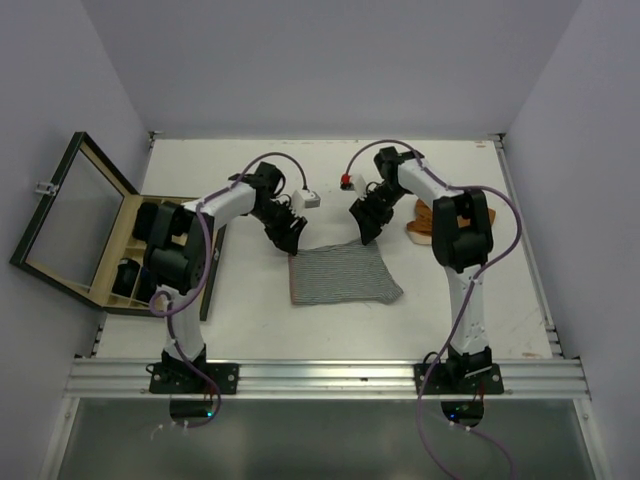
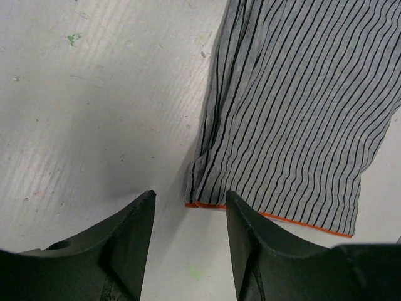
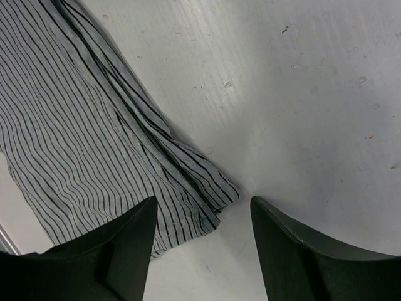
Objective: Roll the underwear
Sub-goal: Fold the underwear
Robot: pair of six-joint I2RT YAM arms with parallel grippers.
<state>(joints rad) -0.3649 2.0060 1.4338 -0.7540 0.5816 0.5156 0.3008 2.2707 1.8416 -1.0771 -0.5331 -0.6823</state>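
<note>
left gripper (image 1: 285, 236) gaping, holding nothing, at far-left corner of striped underwear (image 1: 340, 275) | right gripper (image 1: 363, 233) gaping empty at far-right corner | garment lying flat at desk (image 1: 480, 300) centre

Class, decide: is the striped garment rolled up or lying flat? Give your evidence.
Lying flat, unrolled. The striped underwear shows as a flat, roughly square patch on the table; wrist views show its corners resting flat.

You have a white table (image 1: 250, 330) before you, scuffed and lightly flecked, closed in by plain pale grey walls (image 1: 330, 60) behind and on both sides. The light is soft and even. An aluminium rail (image 1: 330, 378) runs along the near edge. At the left edge sits a wooden box (image 1: 118, 240), its glass lid (image 1: 75, 215) open.
</note>
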